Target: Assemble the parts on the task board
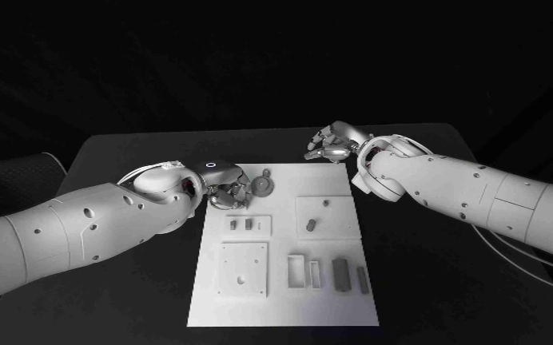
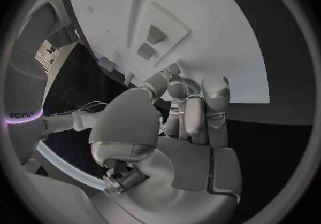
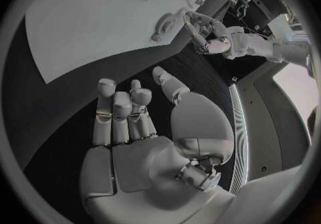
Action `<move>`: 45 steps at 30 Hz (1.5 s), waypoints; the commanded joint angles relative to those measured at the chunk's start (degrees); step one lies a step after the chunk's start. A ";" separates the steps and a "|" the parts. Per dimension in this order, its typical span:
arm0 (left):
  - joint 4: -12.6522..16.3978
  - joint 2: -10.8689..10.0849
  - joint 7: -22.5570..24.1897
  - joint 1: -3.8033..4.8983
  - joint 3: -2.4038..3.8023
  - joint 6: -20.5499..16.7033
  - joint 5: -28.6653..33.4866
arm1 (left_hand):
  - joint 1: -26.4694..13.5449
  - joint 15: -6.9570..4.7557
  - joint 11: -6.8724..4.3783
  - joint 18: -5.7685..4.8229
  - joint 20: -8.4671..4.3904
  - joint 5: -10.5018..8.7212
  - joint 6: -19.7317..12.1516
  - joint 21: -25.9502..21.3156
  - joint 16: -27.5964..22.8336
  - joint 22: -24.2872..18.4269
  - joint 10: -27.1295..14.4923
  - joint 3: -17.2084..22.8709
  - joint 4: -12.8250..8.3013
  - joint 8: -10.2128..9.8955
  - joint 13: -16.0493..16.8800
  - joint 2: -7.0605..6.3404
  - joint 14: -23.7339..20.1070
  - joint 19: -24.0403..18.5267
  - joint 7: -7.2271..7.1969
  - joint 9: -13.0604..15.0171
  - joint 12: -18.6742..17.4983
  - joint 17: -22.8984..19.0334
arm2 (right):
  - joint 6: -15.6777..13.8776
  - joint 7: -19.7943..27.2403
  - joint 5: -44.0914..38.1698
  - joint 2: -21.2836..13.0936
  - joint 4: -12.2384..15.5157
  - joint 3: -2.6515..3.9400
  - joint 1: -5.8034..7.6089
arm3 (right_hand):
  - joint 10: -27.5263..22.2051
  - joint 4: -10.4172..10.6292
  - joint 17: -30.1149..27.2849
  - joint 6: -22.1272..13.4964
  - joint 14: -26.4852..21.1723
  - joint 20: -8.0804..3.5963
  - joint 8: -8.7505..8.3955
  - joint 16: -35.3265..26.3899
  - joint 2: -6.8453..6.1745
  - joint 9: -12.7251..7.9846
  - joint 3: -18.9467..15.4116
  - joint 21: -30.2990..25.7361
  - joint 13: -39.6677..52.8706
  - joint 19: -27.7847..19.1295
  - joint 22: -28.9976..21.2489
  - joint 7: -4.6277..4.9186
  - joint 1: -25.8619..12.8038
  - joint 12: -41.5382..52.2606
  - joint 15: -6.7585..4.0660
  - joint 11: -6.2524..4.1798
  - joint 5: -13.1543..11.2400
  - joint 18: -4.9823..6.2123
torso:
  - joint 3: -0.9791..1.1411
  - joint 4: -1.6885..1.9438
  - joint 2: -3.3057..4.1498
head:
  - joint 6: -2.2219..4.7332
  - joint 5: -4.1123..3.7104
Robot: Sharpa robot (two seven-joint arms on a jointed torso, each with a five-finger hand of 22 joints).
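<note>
The flat white rectangular task board point(image 1: 284, 313) lies in the middle of the black tabletop point(image 1: 127, 153). On it lie several small grey parts: a round disc-shaped part with a short stem point(image 1: 264, 184) near the far left corner, 2 little blocks on a raised white square point(image 1: 242, 222), 1 peg on another white square point(image 1: 312, 223), and narrow upright bars point(image 1: 341, 273) near the front edge. A thicker white plate with a hole point(image 1: 243, 269) sits at the front left.

The parts look like hard moulded plastic, light and stiff, with smooth faces that may slip; I judge they are best pinched by their 2 opposite flat sides, low and near the board. The round part is probably easiest to take by its rim.

The left hand point(image 1: 228, 187) is at the left edge of the board, just beside the round part, with its fingers curled; I cannot tell if it touches or holds anything. The right hand point(image 1: 331, 144) hovers beyond the far edge of the board, fingers apart and holding nothing.
</note>
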 commanded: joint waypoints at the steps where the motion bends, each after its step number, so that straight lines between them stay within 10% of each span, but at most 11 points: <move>1: 0.08 0.05 0.02 -0.02 -0.06 0.84 -0.43 | -0.10 0.08 0.00 5.98 0.14 -0.34 2.57 0.26 -0.32 1.09 0.52 0.39 0.02 0.14 -0.08 -0.44 0.44 -0.34 2.43 0.04 -0.37 0.06 | 0.45 0.37 -0.05 -0.02 0.05 0.01 -0.01 | -0.32 0.26 -0.10 -0.02 0.18 -0.30 -0.35 -0.07 0.00 0.10 0.02 -0.17 -0.06 0.21 0.14 0.41 -0.56 0.17 -0.16 0.11 0.39 0.78 | 0.01 0.02 -0.01 | 0.12 -0.04; 45: 0.59 -0.40 -0.06 -0.02 -0.07 2.18 -0.51 | 0.01 0.08 -0.01 5.94 0.13 -0.44 2.73 0.34 -0.38 1.06 0.60 0.55 0.01 0.16 -0.09 -0.51 0.49 -0.37 2.42 0.09 -0.46 0.25 | 0.52 0.39 -0.06 0.18 -0.17 0.01 -0.02 | -0.32 0.24 -0.10 -0.02 0.18 -0.31 -0.37 -0.06 0.03 0.15 0.04 -0.17 -0.06 0.21 0.15 0.42 -0.56 0.19 -0.16 0.11 0.39 0.78 | -0.01 0.03 0.00 | -0.02 0.08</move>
